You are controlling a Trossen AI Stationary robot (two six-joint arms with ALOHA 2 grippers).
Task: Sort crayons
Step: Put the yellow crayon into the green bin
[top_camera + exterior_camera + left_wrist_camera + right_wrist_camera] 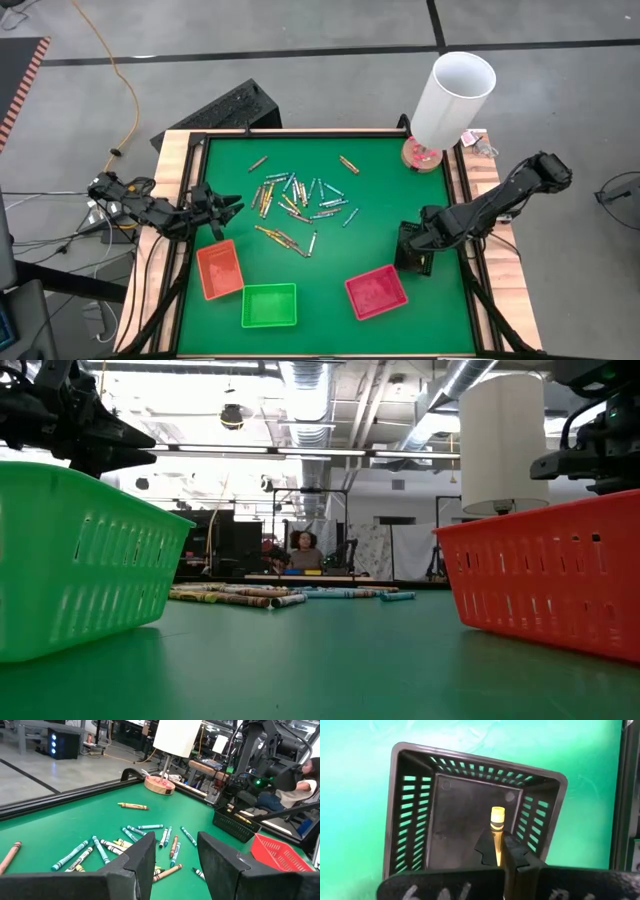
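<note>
Crayon (497,832), yellow waxy stick, pinched in right gripper (501,851) over black slotted tray (410,805), left gripper (176,857) fingers apart, empty.

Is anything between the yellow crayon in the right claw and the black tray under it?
Nothing visible. The right claw holds the yellow crayon straight over the open black tray, whose floor looks bare below it.

My jaws look matt black plastic. Black tray (470,815): slotted plastic, dull. Yellow crayon (497,827): paper-wrapped. Counter (380,200): smooth green mat, wood edges.
</note>
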